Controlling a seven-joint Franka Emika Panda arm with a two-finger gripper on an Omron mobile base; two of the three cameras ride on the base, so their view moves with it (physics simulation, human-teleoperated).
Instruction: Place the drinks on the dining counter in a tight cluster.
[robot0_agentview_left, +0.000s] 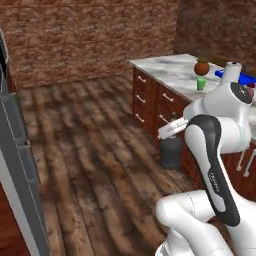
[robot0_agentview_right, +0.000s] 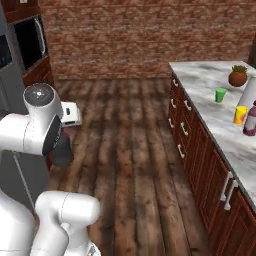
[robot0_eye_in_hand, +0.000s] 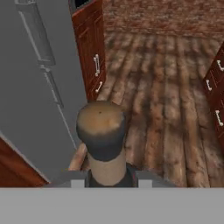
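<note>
The jaws are closed on the thin neck of the black bottle (robot0_eye_in_hand: 103, 131), which hangs over the wooden floor (robot0_agentview_right: 130, 150), well apart from the marble counter (robot0_agentview_right: 210, 82) and just in front of the grey fridge door (robot0_eye_in_hand: 35, 87). The step in hand looks like the carry. It is best done with the bottle upright and the grip firm on the neck, lifting it above the counter's drawer-side edge before swinging across, then lowering it close beside the maroon bottle (robot0_agentview_right: 250, 120) without knocking it. That bottle stands touching or just beside the yellow cup (robot0_agentview_right: 240, 115), so the free side is the safer landing spot. Further along the counter sit a green cup (robot0_agentview_right: 220, 94) and a potted plant (robot0_agentview_right: 238, 76) near the far edge. The fridge door and the wood cabinet (robot0_eye_in_hand: 89, 43) crowd the arm's swing
</note>
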